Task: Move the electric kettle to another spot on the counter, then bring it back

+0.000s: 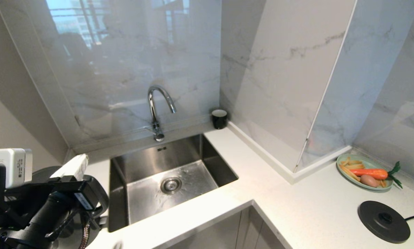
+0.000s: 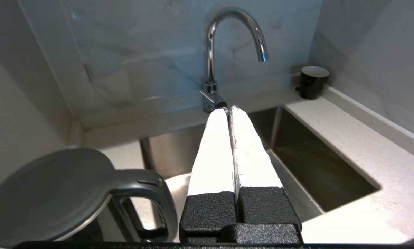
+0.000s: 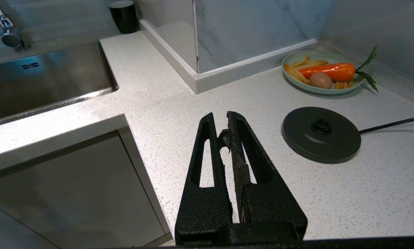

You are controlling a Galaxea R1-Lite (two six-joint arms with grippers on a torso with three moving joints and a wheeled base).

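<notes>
Our left gripper (image 2: 227, 110) is pinched fully shut on nothing. The electric kettle (image 2: 55, 197) stands upright on the counter (image 2: 362, 152) just beside it at about 8 o'clock, handle facing the claw. Right gripper (image 3: 224, 128) is closed too, far off by the base disc (image 3: 321, 135).

bright, even daylight, window glare on the marble backsplash (image 1: 141, 69), blurred near edges

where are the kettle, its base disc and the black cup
electric kettle (image 2: 51, 193), left wrist view, on its flat lid
base disc (image 3: 321, 135), right wrist view, on its top face beside the centre connector
black cup (image 1: 219, 121), head view, on its outer wall
</notes>
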